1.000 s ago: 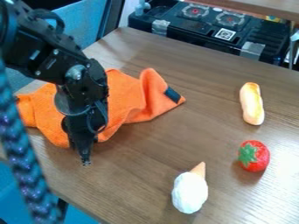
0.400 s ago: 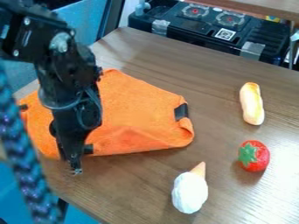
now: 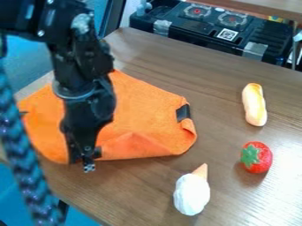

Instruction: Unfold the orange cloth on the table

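While fingers [image 3: 88,161] hang by orange cloth [image 3: 144,117], cannot tell if together; toy ice-cream [image 3: 191,194] well apart.

Bare wood [image 3: 144,190] between cloth [image 3: 147,110] and ice cream [image 3: 191,194] — tomato [image 3: 259,157], bread [image 3: 254,105] beyond.

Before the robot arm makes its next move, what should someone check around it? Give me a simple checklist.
1. Gripper beside or over the orange cloth: ok, it is at the cloth's near edge.
2. Cloth actually held: cannot tell; the contact is unclear.
3. Cloth smooth all over: not ok, a raised fold shows near its front edge.
4. Toy ice cream cone apart from the cloth: ok, table shows between them.
5. Toy strawberry and bread roll away from the gripper: ok, both lie across the table.
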Controlling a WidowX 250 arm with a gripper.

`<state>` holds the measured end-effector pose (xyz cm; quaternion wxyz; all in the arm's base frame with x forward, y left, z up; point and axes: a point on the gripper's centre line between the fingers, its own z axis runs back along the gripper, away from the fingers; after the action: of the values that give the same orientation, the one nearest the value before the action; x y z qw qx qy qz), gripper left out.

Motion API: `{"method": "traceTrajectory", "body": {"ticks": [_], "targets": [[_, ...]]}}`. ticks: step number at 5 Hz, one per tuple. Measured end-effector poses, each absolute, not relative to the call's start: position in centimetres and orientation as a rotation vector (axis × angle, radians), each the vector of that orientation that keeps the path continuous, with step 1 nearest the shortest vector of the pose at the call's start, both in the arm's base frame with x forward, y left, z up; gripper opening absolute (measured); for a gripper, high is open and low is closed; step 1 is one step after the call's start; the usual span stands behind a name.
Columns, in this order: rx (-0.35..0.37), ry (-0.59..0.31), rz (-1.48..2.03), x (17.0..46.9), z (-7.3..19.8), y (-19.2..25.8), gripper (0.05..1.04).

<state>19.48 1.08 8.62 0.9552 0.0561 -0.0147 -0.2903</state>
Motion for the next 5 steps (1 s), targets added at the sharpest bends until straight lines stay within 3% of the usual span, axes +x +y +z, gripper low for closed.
{"method": "traceTrajectory", "body": {"ticks": [2, 4, 5], "targets": [[0.049, 0.088, -0.463, 19.0, 7.0, -0.1, 0.055], [0.026, 0.084, -0.394, 18.9, 6.8, -1.4, 0.055], [-0.057, 0.165, -0.430, 18.4, 6.4, -2.1, 0.079]]}}
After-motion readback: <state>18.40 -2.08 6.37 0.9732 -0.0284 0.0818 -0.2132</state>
